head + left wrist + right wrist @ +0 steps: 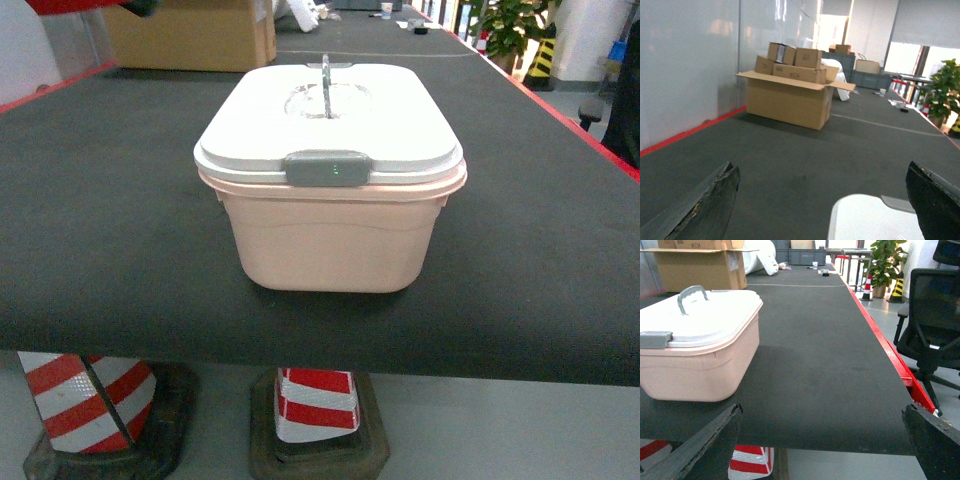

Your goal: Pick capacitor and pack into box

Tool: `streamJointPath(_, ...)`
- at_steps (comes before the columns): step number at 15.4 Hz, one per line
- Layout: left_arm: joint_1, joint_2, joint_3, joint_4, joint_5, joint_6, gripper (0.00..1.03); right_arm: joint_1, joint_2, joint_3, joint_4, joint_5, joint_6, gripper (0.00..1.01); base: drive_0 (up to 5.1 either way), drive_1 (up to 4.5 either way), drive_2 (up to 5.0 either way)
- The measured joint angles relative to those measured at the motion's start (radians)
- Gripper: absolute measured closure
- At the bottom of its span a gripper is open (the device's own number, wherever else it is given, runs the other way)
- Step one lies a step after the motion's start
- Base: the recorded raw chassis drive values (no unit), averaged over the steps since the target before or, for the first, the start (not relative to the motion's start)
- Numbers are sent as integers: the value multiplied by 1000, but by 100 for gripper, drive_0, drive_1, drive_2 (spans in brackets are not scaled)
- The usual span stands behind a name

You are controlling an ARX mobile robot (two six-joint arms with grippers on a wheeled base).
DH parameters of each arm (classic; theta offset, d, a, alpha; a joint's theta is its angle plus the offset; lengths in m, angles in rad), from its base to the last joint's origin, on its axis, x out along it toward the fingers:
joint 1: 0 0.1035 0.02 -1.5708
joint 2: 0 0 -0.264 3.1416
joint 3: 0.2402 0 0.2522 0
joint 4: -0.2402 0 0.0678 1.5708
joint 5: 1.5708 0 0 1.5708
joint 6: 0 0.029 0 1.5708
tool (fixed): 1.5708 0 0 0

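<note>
The box (331, 180) sits near the front edge of the dark table (100, 220), lid on, handle upright, grey clasp facing the head camera; the left gripper (822, 200) hovers above the table with jaws spread wide, the white lid corner at its 6 o'clock; the right gripper (822, 440) hangs low off the table's front edge, jaws wide apart, the box at its 10 o'clock; no capacitor is visible.
</note>
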Motion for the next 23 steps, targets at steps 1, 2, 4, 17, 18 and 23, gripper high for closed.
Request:
streamJointPath(1, -13, 10, -1, -4, 6, 3, 5, 0, 0, 0, 0, 0, 0, 3, 0, 0, 0)
streamJointPath(2, -14, -4, -2, -110, 65, 1, 9, 0, 0, 0, 0, 0, 0, 3, 0, 0, 0)
streamJointPath(4, 28, -138, -182, -215, 236, 2, 29, 0, 0, 0, 0, 2, 0, 3, 0, 0, 0)
streamJointPath(17, 303, -755, -982, -47, 490, -3, 101, 0, 0, 0, 0, 0, 0, 3, 0, 0, 0)
streamJointPath(18, 312, -790, -1000, -59, 497, -3, 101, 0, 0, 0, 0, 0, 0, 3, 0, 0, 0)
streamJointPath(23, 411, -967, -1083, -154, 581, -4, 101, 0, 0, 0, 0, 2, 0, 3, 0, 0, 0)
